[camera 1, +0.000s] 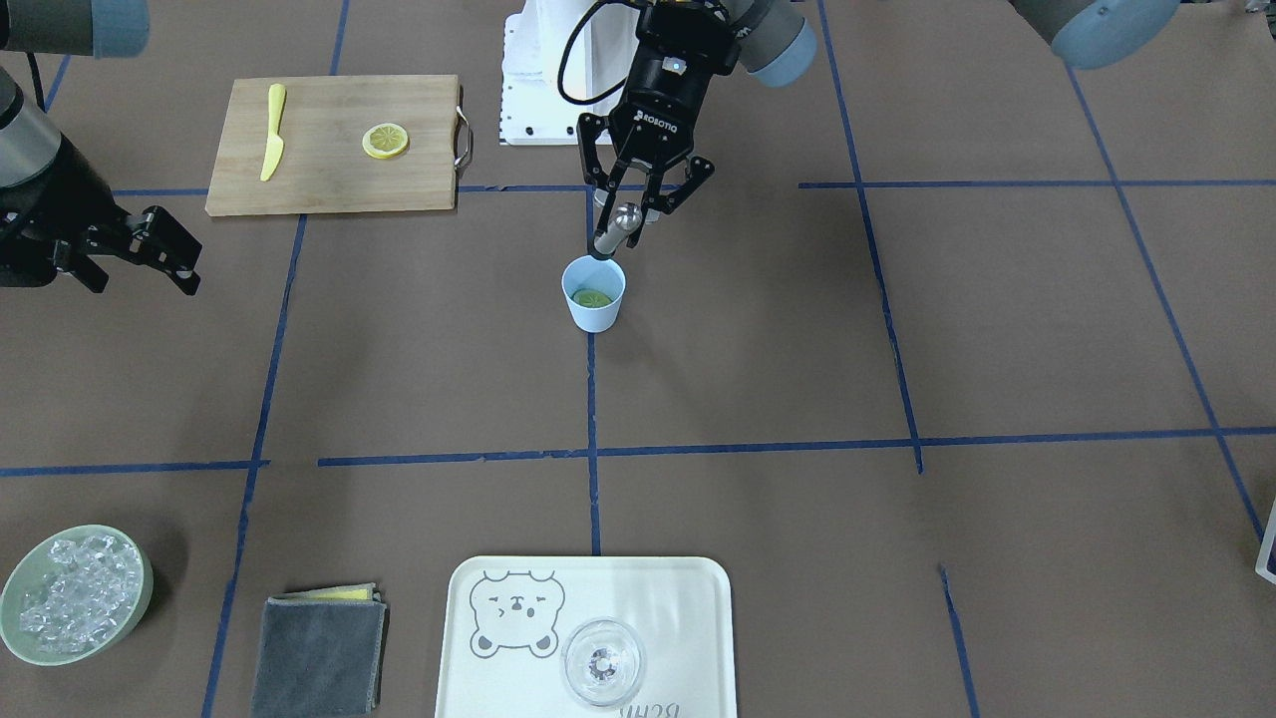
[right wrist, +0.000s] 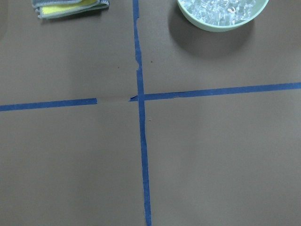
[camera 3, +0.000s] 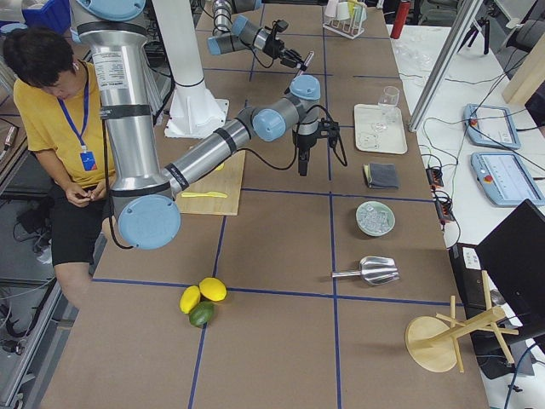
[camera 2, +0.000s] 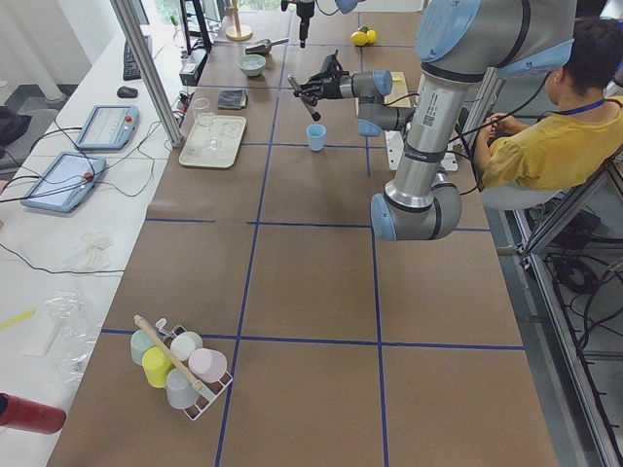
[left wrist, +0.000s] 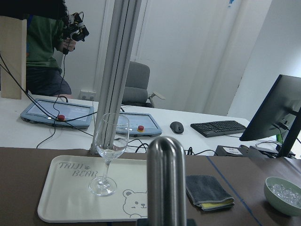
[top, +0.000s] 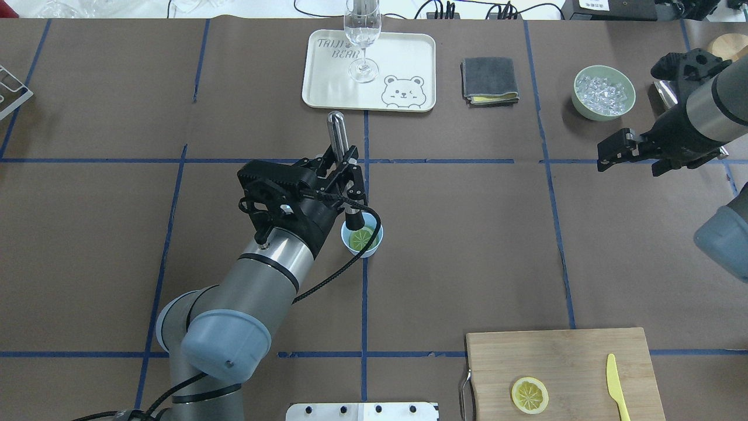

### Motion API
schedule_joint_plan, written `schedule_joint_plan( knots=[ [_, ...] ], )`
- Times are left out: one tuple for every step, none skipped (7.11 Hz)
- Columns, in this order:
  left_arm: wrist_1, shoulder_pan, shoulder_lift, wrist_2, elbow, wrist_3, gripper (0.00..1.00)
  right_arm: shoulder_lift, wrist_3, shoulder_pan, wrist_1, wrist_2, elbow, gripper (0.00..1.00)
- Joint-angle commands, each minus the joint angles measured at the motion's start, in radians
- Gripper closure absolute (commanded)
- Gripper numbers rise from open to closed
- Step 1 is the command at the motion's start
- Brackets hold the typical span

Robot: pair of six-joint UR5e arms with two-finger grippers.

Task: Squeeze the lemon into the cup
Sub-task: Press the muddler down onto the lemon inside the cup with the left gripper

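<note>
The light-blue cup (camera 1: 594,295) stands mid-table, with a lemon slice (camera 1: 590,297) lying inside it; the cup (top: 362,238) and slice (top: 361,237) also show in the overhead view. My left gripper (camera 1: 633,211) is shut on a steel muddler (camera 1: 618,225), tilted, its black tip at the cup's rim. The muddler's handle (left wrist: 165,181) shows in the left wrist view. A second lemon slice (camera 1: 385,141) lies on the wooden cutting board (camera 1: 329,189). My right gripper (camera 1: 169,254) is open and empty, far from the cup.
A yellow knife (camera 1: 273,131) lies on the board. A tray (camera 1: 688,598) holds a clear glass (camera 1: 603,662). A grey cloth (camera 1: 319,653) and a pale green bowl of ice (camera 1: 140,608) sit near the front edge.
</note>
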Motion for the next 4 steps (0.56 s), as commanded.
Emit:
schedule_joint_plan(
  knots=[
    [-0.025,0.009,-0.029,0.014,0.081,0.008,1.00,-0.003,0.001,0.001,0.000,0.006,-0.001,0.00],
    [-0.025,0.009,-0.028,0.014,0.095,0.008,1.00,-0.006,0.001,0.001,0.000,0.006,-0.001,0.00],
    [-0.027,0.009,-0.029,0.033,0.115,0.006,1.00,-0.006,0.001,0.001,0.000,0.008,-0.001,0.00],
    [-0.030,0.011,-0.031,0.040,0.150,-0.002,1.00,-0.004,0.001,0.001,0.000,0.006,-0.001,0.00]
  ],
)
